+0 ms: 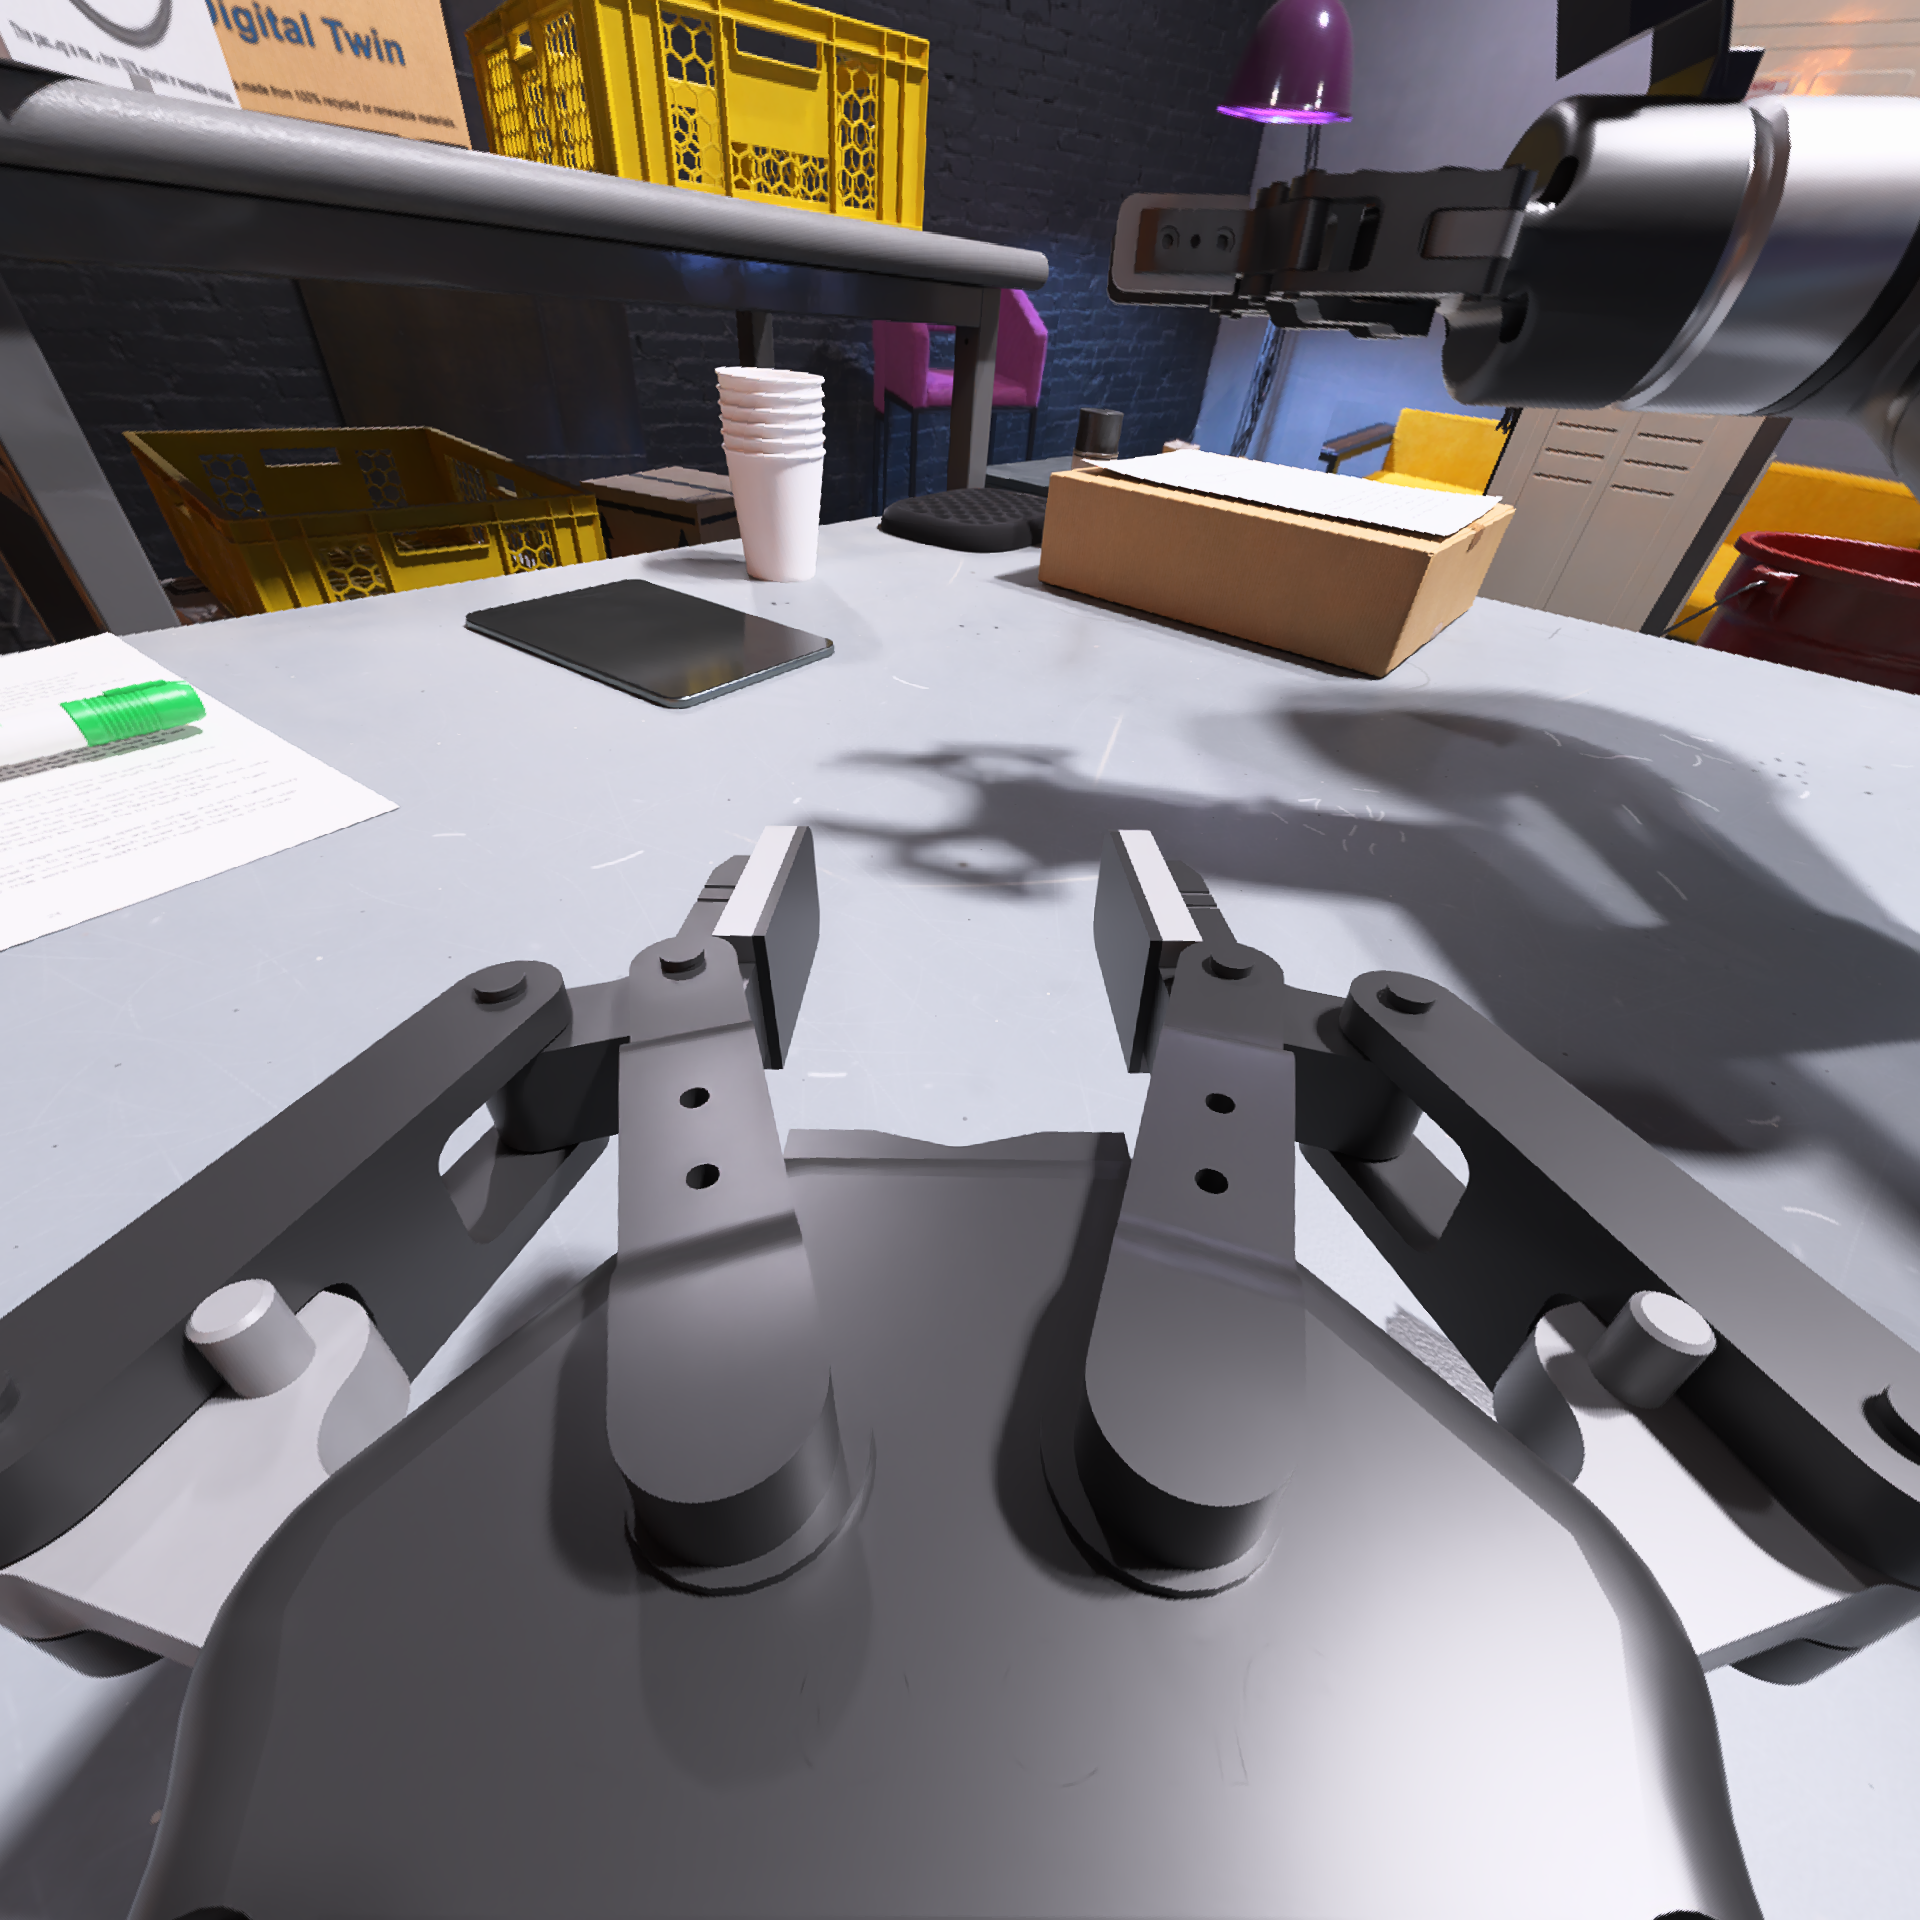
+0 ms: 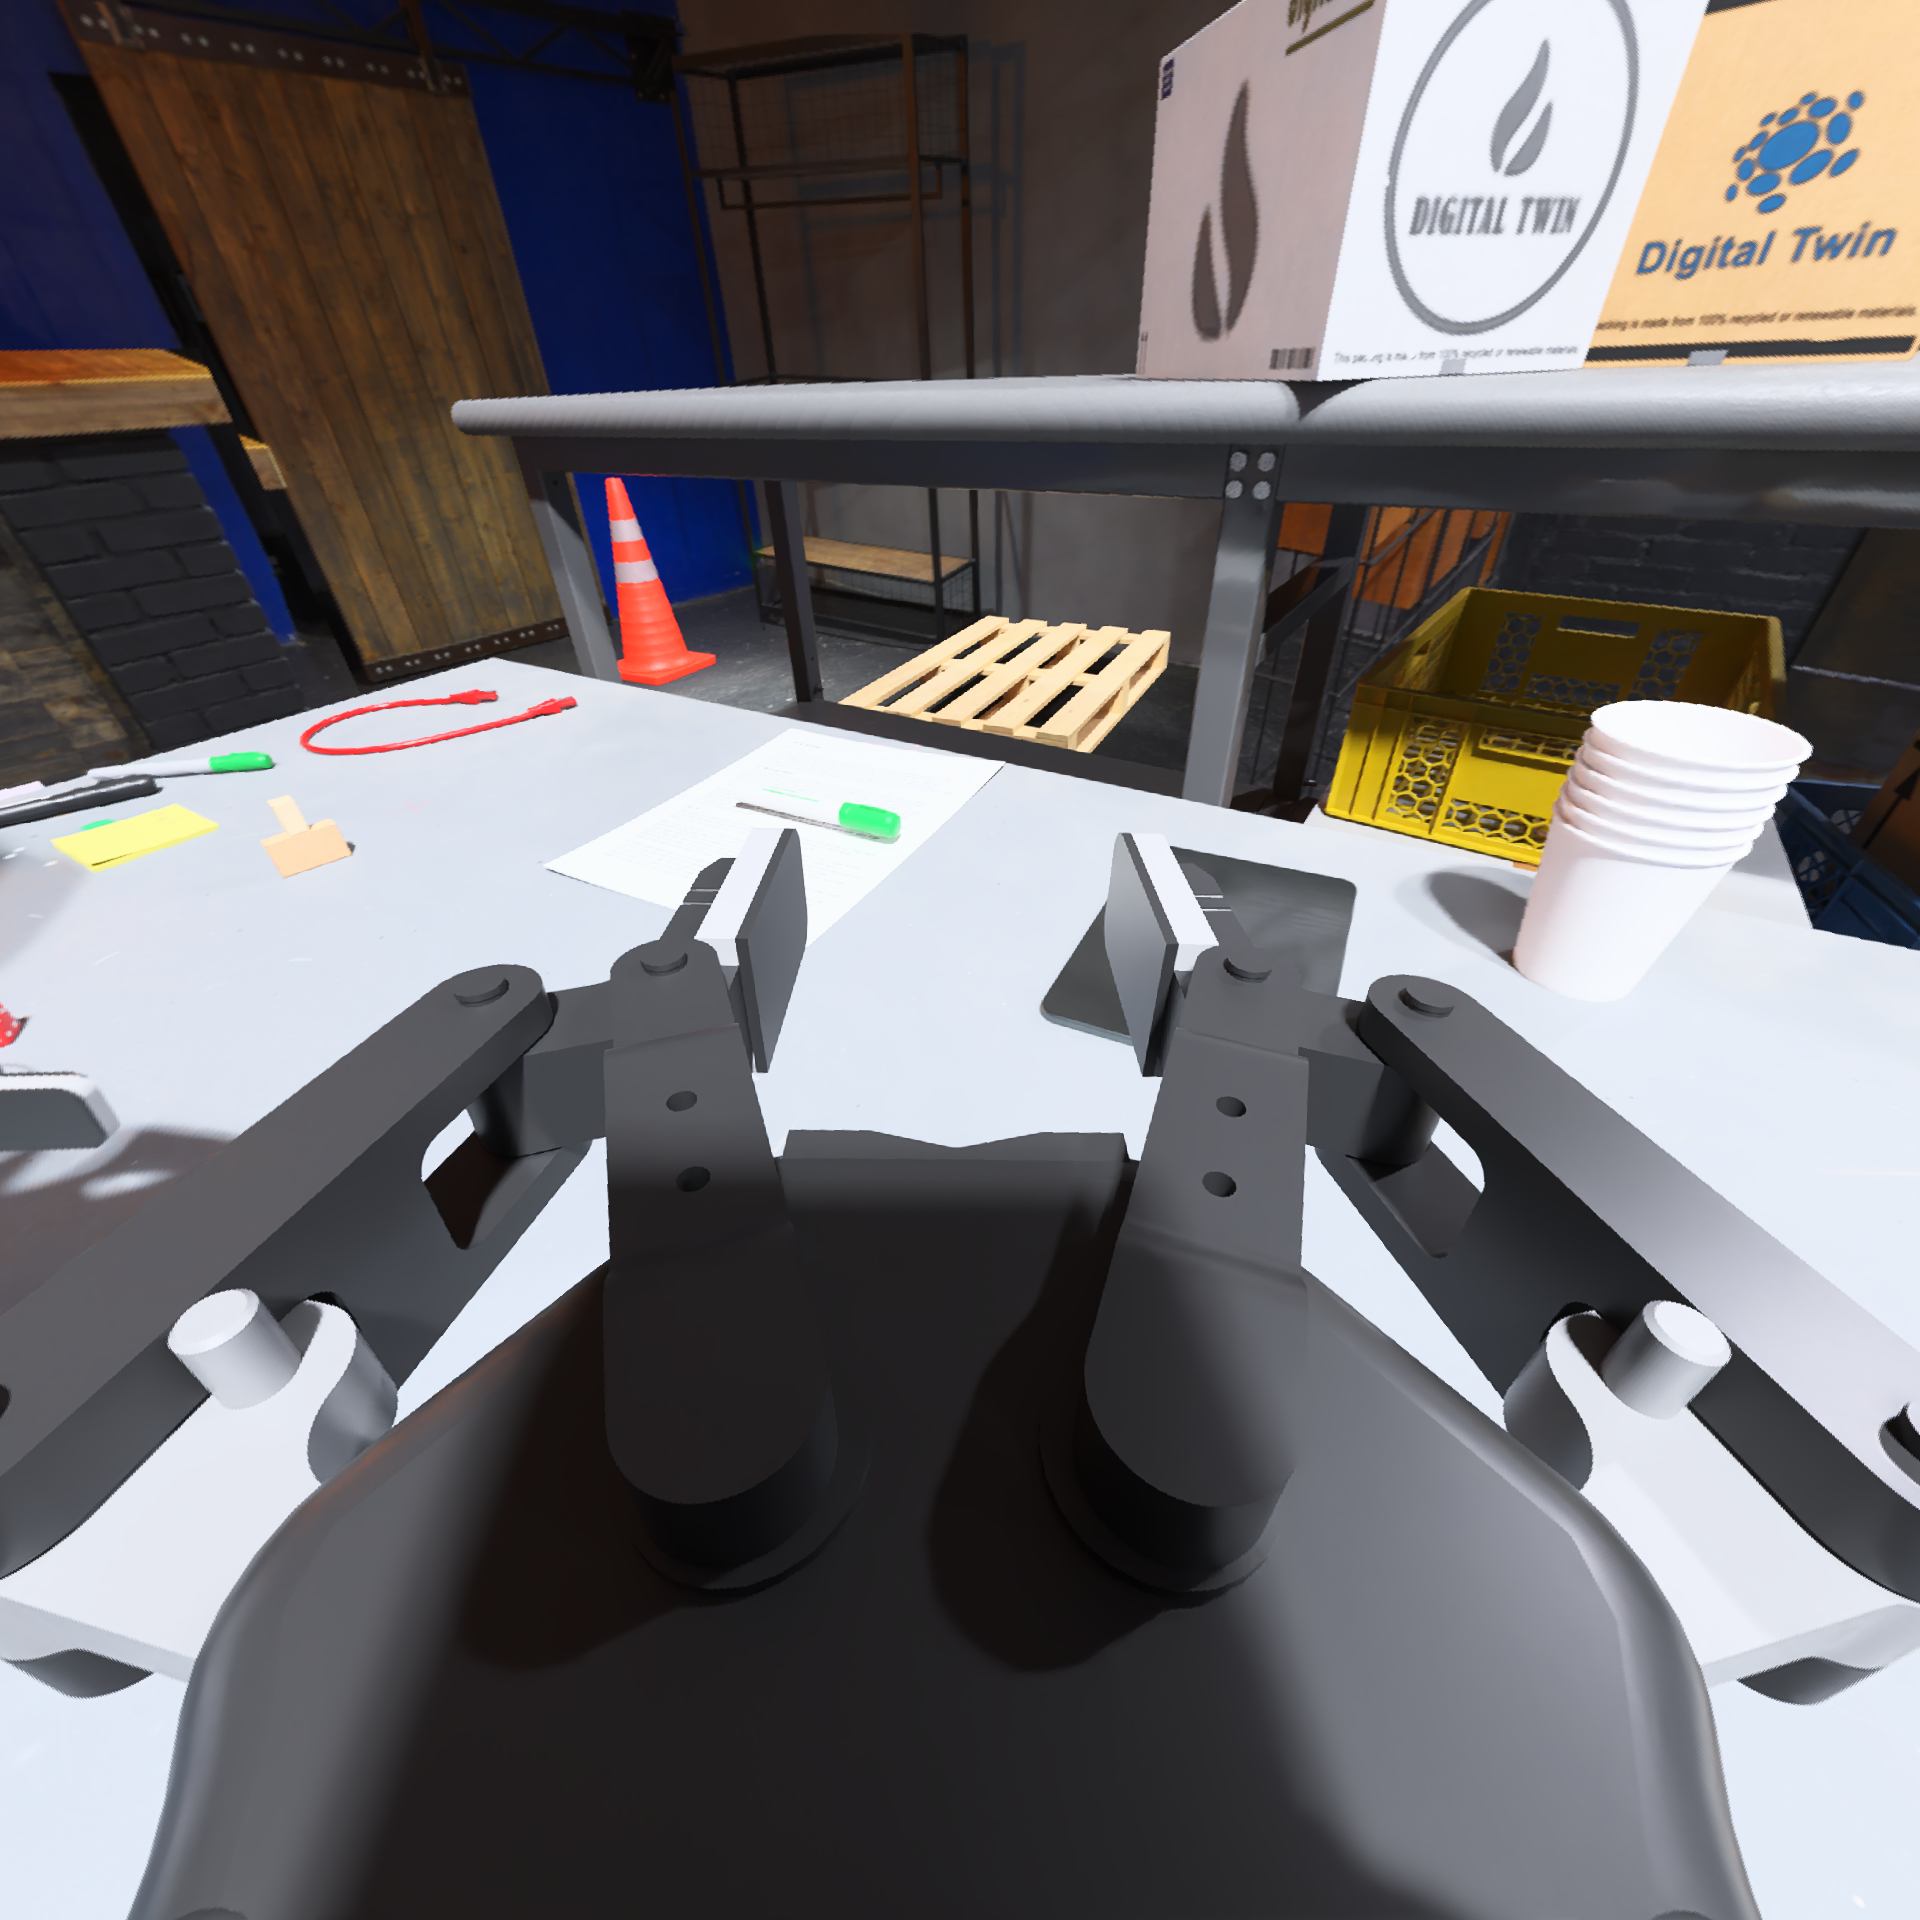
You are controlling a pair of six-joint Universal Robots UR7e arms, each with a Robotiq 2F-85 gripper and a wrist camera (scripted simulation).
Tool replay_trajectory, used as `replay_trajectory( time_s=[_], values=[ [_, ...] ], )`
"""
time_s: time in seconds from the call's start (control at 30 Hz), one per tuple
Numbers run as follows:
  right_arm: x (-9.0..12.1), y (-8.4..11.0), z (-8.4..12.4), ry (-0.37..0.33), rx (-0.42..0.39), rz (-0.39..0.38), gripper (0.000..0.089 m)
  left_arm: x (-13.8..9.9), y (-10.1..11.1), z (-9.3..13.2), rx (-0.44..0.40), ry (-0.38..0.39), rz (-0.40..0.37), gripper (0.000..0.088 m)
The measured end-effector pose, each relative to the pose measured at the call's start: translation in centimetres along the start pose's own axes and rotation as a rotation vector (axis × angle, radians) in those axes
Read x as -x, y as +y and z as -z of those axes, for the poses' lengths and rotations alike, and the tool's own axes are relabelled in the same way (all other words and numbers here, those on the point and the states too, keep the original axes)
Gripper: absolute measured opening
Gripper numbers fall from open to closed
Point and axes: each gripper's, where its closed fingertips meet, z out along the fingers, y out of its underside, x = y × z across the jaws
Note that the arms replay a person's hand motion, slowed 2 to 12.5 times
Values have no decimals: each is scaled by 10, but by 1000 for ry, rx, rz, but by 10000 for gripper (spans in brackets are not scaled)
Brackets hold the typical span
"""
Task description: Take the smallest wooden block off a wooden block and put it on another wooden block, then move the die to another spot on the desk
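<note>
In the right wrist view, the wooden blocks (image 2: 304, 837) sit far left on the desk (image 2: 935, 1039), a small piece upright atop a larger one, beside a yellow notepad (image 2: 135, 834). The die cannot be made out. The right gripper (image 2: 951, 883) hangs spread and empty above a paper sheet (image 2: 727, 831) and a dark tablet (image 2: 1288, 904). The left gripper (image 1: 956, 883) is likewise spread, empty, well short of a stack of paper cups (image 1: 774, 468).

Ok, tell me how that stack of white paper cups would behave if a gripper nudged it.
The stack of white paper cups is tall on a narrow base, so it would probably tip rather than slide. It looks thin-walled and light, so it likely crushes under a firm pinch. The nested cups might separate if lifted by the top one.
</note>
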Motion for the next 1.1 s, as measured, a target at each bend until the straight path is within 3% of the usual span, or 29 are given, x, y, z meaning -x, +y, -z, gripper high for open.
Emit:
replay_trajectory(
  time_s=[0.6,1.1],
  values=[
    [60,41,13,-156,67,28,525,1,-7,5,-21,-21,-11,484],
    [77,76,18,-187,113,48,519,3,-14,15,9,-38,-28,484]
  ],
)
